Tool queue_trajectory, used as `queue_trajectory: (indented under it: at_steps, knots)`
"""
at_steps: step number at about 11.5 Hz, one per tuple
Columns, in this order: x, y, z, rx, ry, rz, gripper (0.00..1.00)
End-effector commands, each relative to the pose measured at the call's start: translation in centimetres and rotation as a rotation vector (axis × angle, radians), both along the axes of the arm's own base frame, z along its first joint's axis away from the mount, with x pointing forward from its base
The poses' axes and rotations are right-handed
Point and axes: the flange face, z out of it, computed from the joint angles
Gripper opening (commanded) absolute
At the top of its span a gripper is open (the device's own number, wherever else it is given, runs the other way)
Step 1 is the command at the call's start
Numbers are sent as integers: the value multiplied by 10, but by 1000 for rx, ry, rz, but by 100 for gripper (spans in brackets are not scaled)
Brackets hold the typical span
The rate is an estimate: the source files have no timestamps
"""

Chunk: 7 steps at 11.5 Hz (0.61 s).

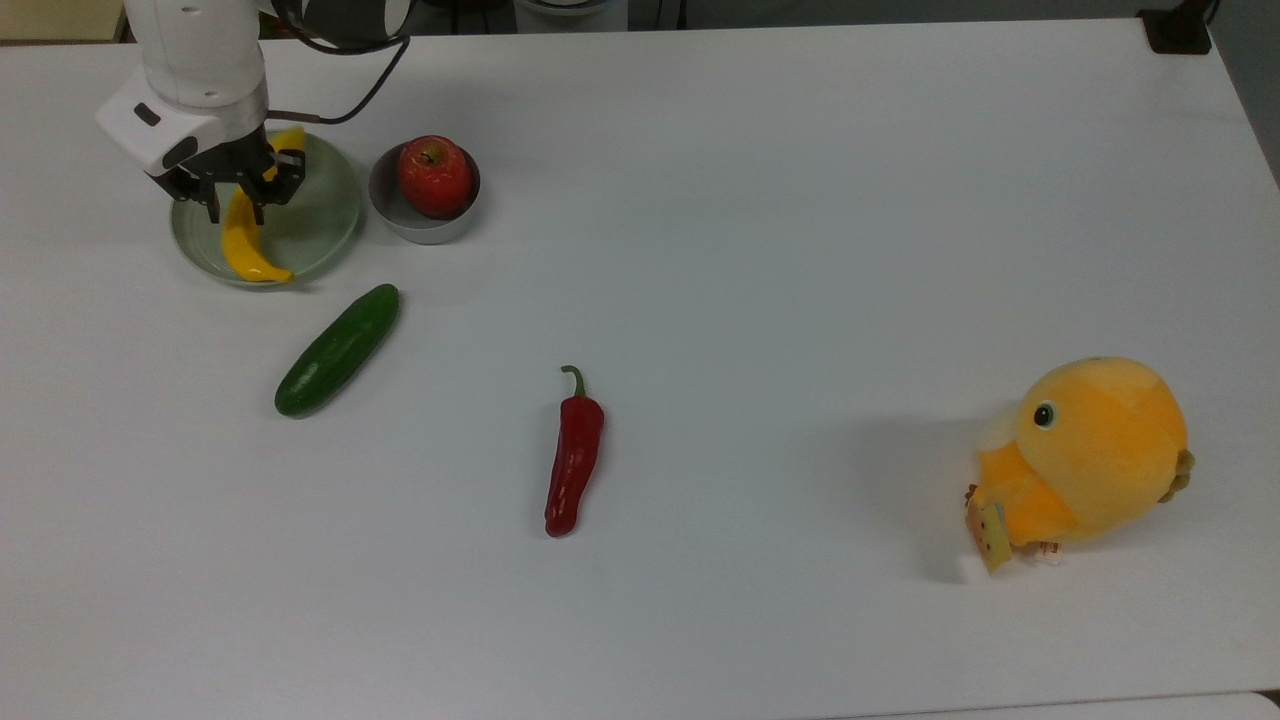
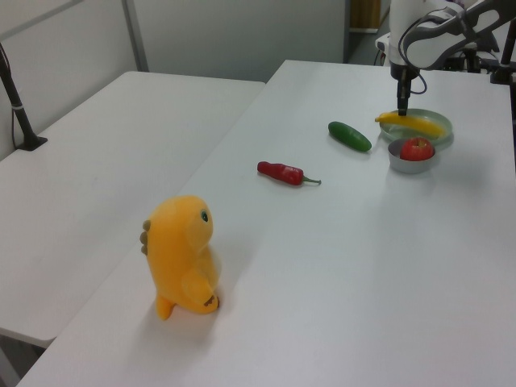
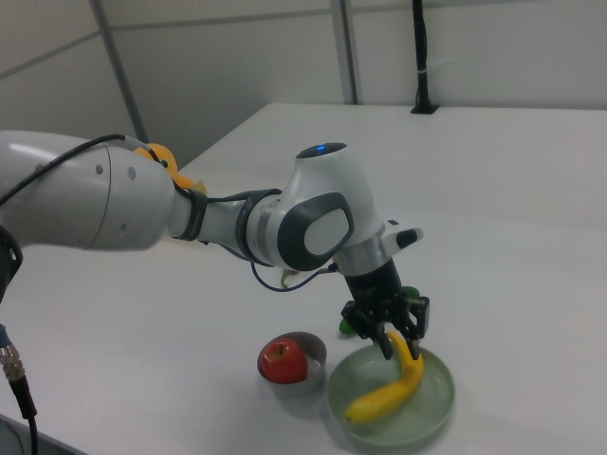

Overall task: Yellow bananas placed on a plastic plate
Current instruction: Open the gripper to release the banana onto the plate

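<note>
Banana (image 1: 245, 245) first, at the far left of the top view: it lies across the plastic plate (image 1: 325, 205) near the table's (image 1: 800, 250) back-left corner, one tip reaching the plate's front rim. My gripper (image 1: 240, 195) sits low over its middle, fingers astride it; they are opening to let it go. My worry: if I lift while a finger drags, the banana could roll off over the low rim toward the cucumber (image 1: 337, 350), or the plate could skid into the metal bowl (image 1: 395, 215) just beside it. Moving rightward I count one banana, one plate, one bowl holding one apple (image 1: 435, 175), one cucumber, one chili (image 1: 573, 455), one plush toy (image 1: 1090, 460).
</note>
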Motion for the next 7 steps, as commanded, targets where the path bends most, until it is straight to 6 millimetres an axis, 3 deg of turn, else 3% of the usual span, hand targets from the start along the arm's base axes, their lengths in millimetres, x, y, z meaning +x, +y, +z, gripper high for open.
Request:
queue_trajectory:
  at_steps: [1,2,4,6,7]
  knots:
    - [-5,-1,6,13,-26,9,100]
    - [-5,1,7,16,-23,6,100]
    - [0,16,22,89,-101,-157,100]
    - [17,50,48,148,-200,-344,100]
    - [23,79,58,175,-234,-396,100]
